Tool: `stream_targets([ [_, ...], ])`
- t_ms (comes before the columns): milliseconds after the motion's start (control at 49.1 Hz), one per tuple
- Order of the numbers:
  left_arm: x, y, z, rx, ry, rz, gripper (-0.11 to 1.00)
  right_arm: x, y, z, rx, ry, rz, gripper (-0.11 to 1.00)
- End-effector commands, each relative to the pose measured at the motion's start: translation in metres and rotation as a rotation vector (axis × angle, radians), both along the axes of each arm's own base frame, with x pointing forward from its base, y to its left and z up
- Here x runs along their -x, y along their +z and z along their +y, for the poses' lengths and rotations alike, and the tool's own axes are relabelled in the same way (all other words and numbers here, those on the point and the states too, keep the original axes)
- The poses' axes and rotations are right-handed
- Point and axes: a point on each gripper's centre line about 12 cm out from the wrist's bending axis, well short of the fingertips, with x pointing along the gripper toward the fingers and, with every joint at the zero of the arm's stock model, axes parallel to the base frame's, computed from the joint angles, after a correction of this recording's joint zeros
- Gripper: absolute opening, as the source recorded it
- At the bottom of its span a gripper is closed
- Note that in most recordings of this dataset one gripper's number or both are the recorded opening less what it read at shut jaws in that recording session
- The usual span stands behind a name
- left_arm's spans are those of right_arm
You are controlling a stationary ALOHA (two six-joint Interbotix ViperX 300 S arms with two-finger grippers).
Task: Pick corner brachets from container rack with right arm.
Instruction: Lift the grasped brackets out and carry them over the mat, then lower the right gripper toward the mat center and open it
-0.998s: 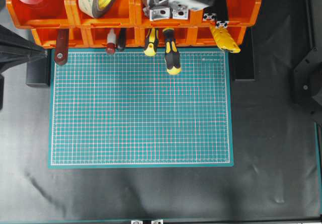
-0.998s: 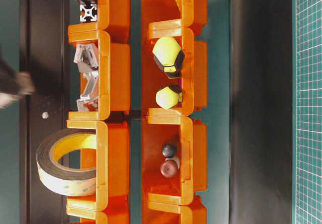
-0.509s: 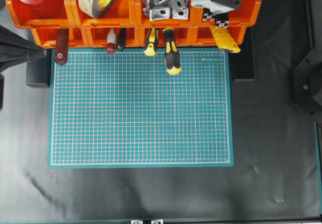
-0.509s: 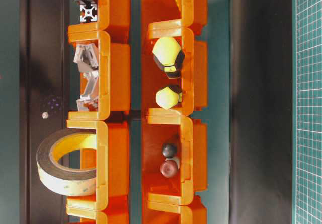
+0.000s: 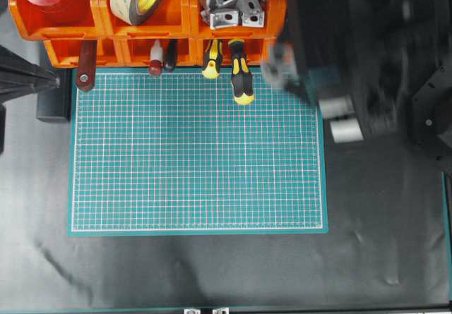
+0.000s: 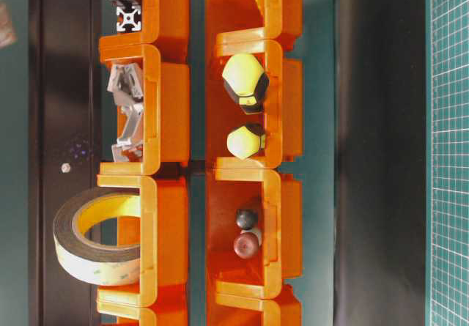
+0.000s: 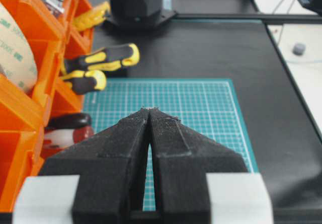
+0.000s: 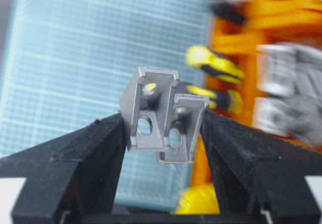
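2 corner brachets [image 8: 160,122] are clamped side by side in the right gripper [image 8: 162,133], long axes roughly upright, orange container rack [image 8: 261,73] at 2 o'clock. Left gripper [image 7: 149,114] is closed, empty.

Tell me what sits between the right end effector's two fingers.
Two corner brackets, side by side, are pinched between the right end effector's black fingers. This shows in the right wrist view.

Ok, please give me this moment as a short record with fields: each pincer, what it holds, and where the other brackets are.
right pincer: shut on two corner brackets
right arm: blurred, over the green mat's right edge
left pincer: shut, empty
other brackets: upper bin of the container rack
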Motion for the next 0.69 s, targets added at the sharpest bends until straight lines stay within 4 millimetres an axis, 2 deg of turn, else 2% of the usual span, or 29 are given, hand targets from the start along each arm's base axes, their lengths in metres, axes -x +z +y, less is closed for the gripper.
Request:
stream_targets([
  [0, -0.001, 0.012, 0.0, 0.001, 0.002, -0.029, 0.0, 0.006, -0.014, 0.022, -0.012, 0.082, -0.07, 0.47],
  [122, 0.001, 0.014, 0.0, 0.001, 0.0, -0.038, 0.0, 0.004, -0.049, 0.046, -0.046, 0.134, -0.095, 0.47],
  [285, 0.004, 0.018, 0.0, 0.0, -0.002, -0.055, 0.0, -0.006, -0.098, 0.066, -0.1, 0.147, -0.108, 0.47],
  [489, 0.007, 0.022, 0.0, -0.009, -0.004, -0.071, 0.0, -0.031, -0.157, 0.075, -0.103, 0.165, -0.085, 0.47],
  [672, 0.007, 0.022, 0.0, -0.01, -0.005, -0.072, 0.0, -0.057, -0.203, 0.069, -0.052, 0.165, -0.044, 0.47],
])
